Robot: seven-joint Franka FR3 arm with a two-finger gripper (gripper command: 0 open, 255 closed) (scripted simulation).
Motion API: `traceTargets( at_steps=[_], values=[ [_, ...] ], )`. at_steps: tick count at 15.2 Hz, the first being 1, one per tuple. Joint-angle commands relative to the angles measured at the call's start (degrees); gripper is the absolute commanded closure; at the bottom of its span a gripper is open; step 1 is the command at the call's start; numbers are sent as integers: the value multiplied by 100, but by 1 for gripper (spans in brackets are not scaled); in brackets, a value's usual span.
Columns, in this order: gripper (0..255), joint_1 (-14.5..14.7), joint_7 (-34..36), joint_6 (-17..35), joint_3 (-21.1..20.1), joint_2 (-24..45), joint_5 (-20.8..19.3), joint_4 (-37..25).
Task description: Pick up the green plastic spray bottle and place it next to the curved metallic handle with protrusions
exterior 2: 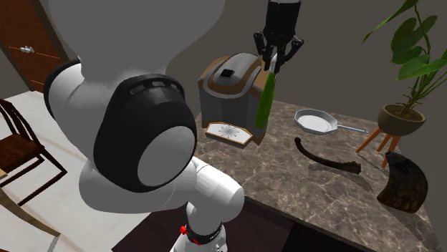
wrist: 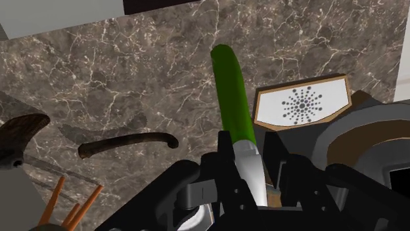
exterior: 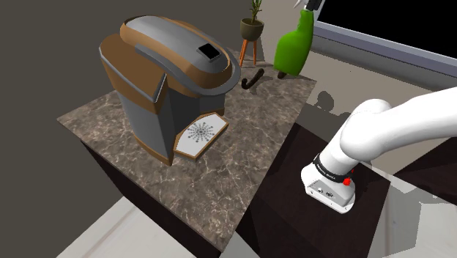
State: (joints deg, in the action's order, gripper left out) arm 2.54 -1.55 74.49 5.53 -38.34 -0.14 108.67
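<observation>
Green spray bottle (exterior 2: 263, 100) is up off the surface, and we can see the fingers (wrist: 223, 163) pinching its white neck, so it hangs tilted over the stone-look bench (exterior 2: 308, 193). In the second exterior view it's in the upper middle of the frame, right in front of the brown and grey coffee machine (exterior 2: 229, 82). Curved dark handle (exterior 2: 326, 159) lies flat on the bench further right, with a pan (exterior 2: 315, 120) behind it.

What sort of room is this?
Probably a home kitchen: a coffee maker stands on a stone-patterned countertop, a frying pan lies on it too, and a wooden chair stands nearby.
</observation>
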Motion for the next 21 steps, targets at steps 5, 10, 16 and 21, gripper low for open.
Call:
traceTargets(
  at_steps=[5, 10, 16, 21],
  values=[
    [255, -91, -866, 66, 758, 427, -352, -374],
    [255, -129, -1603, 114, 1420, 949, -525, -880],
    [255, -162, -2568, 136, 2295, 1820, -484, -1734],
    [255, -205, -2508, 540, 2242, 1578, -571, -1106]
  ],
)
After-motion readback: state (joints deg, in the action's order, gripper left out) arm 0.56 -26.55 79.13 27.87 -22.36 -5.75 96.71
